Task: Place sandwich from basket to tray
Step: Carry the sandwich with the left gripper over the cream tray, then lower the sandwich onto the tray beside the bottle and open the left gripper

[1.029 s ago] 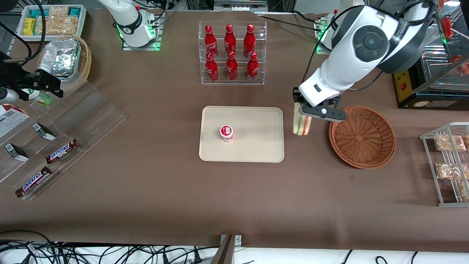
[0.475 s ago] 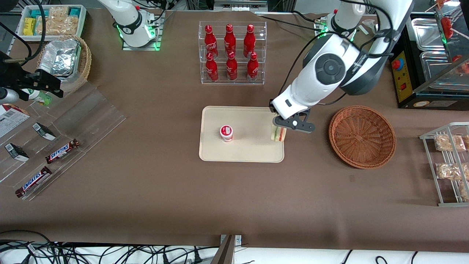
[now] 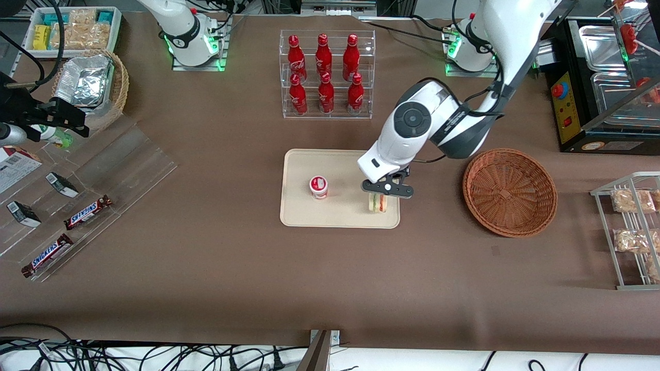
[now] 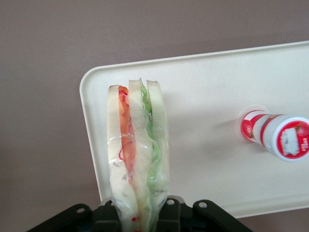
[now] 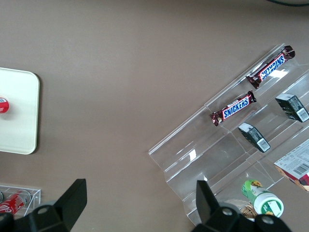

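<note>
So the gripper (image 3: 380, 194) sits over the tray (image 3: 340, 219), at the edge nearest the basket (image 3: 509, 191), clamped on the sandwich (image 3: 377, 203), which stands on edge. A small cup (image 3: 318, 187) is on the tray too, toward the parked arm's end. Bottle rack (image 3: 326, 74) is farther from the camera than the tray.

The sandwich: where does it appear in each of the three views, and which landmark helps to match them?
Front view: the sandwich is held in the claw, over the tray at its edge nearest the basket.
Left wrist view: the sandwich stands in the claw, over the tray.
Right wrist view: not in it.
Shared landmark: the small red-and-white cup on the tray.
</note>
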Robot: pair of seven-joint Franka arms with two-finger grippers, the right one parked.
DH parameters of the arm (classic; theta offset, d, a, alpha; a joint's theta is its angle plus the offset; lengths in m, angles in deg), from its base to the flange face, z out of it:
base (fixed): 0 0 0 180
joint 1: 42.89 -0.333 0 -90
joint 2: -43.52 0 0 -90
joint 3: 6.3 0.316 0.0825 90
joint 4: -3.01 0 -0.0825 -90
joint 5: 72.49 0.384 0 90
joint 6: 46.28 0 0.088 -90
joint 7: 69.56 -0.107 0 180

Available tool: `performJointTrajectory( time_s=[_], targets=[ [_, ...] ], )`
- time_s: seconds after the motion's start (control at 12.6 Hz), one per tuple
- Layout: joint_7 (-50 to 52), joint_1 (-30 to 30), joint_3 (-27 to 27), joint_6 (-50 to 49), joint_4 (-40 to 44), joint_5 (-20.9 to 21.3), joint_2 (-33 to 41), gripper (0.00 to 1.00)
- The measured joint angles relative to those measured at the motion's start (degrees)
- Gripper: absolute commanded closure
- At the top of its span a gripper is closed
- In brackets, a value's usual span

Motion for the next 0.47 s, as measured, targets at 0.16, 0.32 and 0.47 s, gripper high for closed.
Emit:
performJointTrajectory(
  time_s=[0.16,0.32,0.47],
  targets=[
    [2.5,0.9,0.0,0.6,0.0,3.2,-2.3,1.00],
    [3.7,1.3,0.0,1.4,0.0,4.7,-4.0,0.99],
    [3.9,1.6,0.0,1.7,0.0,4.9,-5.2,0.95]
  ],
)
